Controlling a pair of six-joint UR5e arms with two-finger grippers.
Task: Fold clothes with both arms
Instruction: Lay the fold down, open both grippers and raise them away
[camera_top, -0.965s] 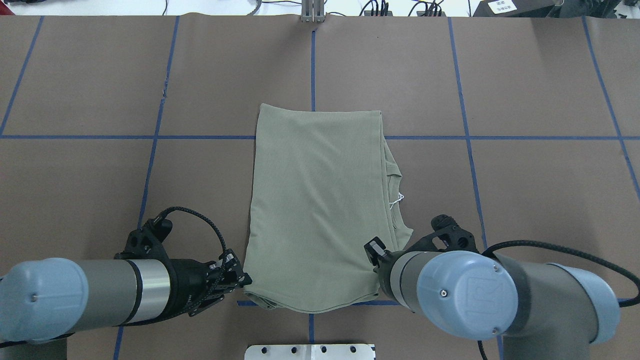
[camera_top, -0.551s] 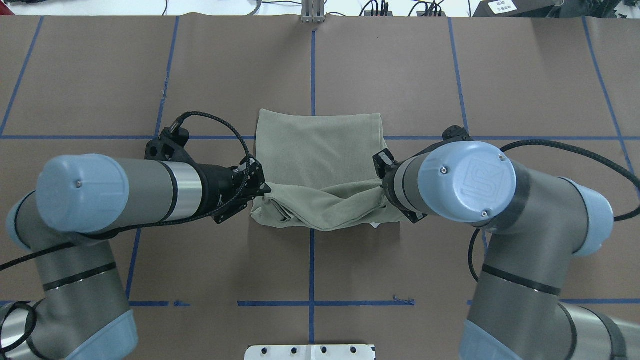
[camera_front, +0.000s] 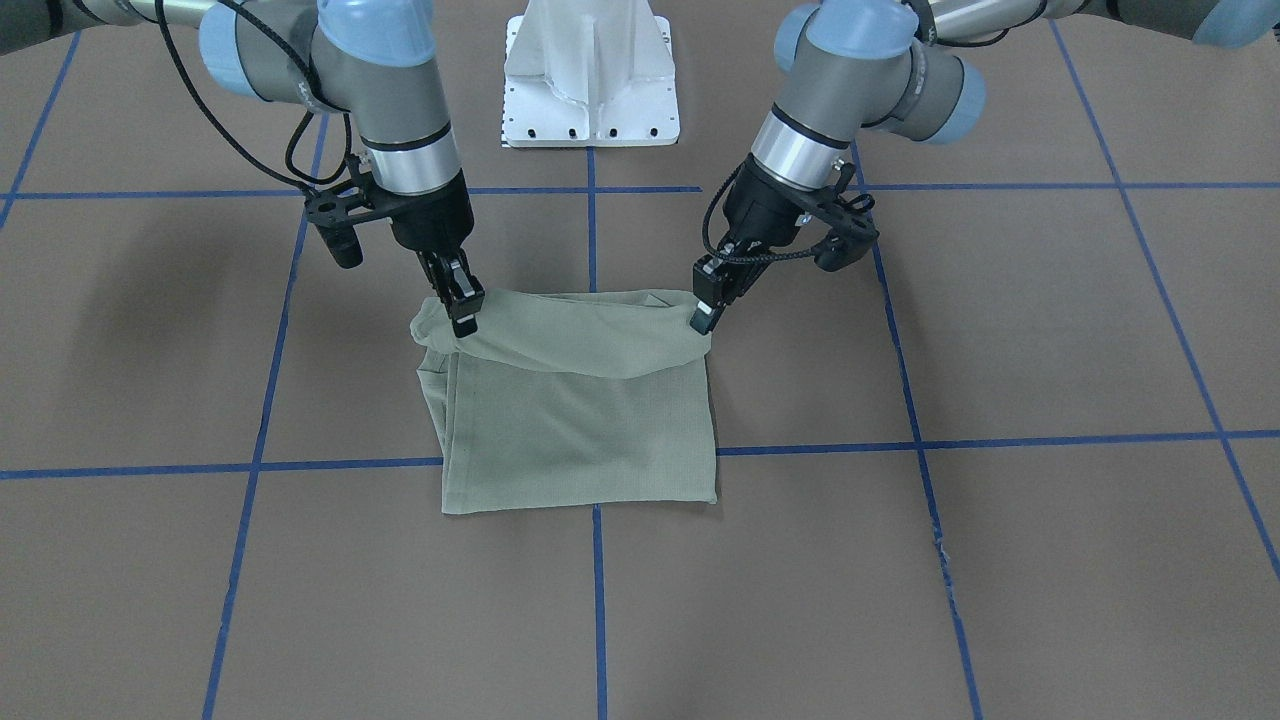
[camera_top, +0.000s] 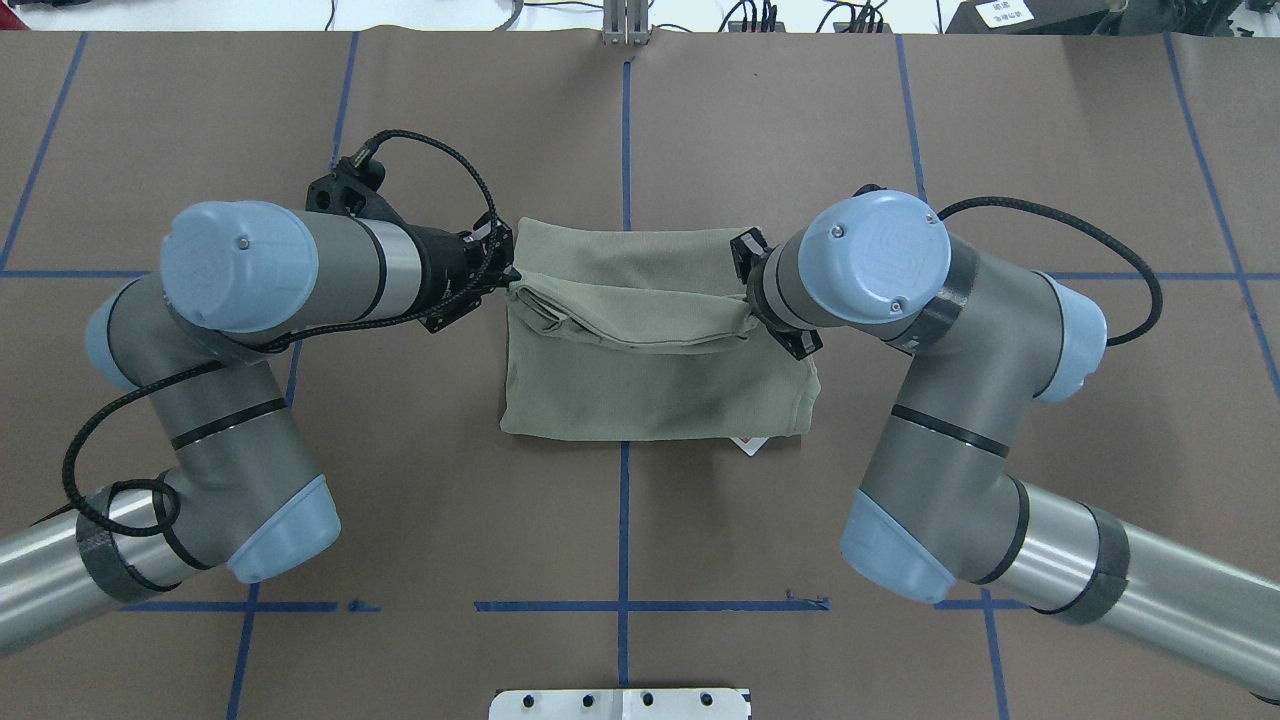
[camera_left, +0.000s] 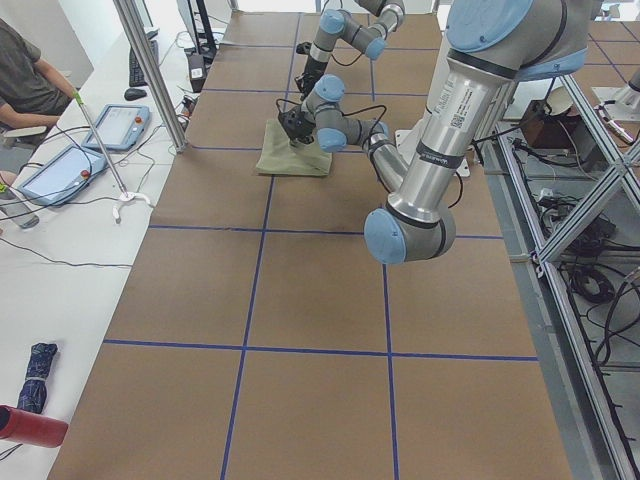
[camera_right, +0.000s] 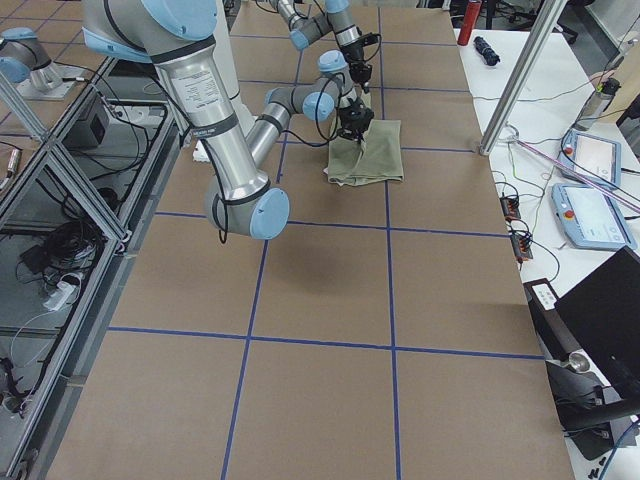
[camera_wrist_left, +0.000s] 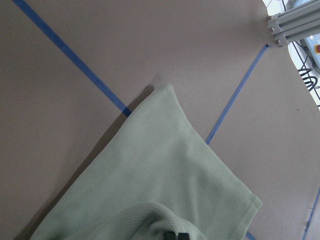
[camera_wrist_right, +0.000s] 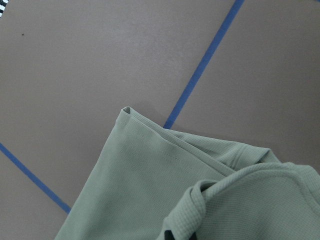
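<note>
Brown paper crossed by blue tape lines (camera_top: 925, 150) covered the bench (camera_top: 1050, 120), and the white pedestal base (camera_front: 590, 90) stood at its robot-side edge. The pale green shirt (camera_top: 650, 395) lay about the middle of the bench, astride the centre tape line and doubled into a compact block. Its white hang tag (camera_top: 752, 445) peeked out from under the edge nearer the robot.

The left gripper (camera_front: 705, 316) was pinched tight on one corner of the upper layer and the right gripper (camera_front: 462, 306) on the opposite corner, each pair of jaws narrowed to the thickness of the cloth. Between them the held edge sagged in a shallow curve, raised clear of the layer beneath. Taking both ends of one edge most likely served to keep it level, so that the fold would land square and not twist.

The crease sat on the robot side and the free edge hung partway toward the bench's far edge. This looked like a half-fold mid-way through, with the lay-down and release not yet done. Both wrist views showed the lower layer's far corners flat on the paper — probably the marks to match.
</note>
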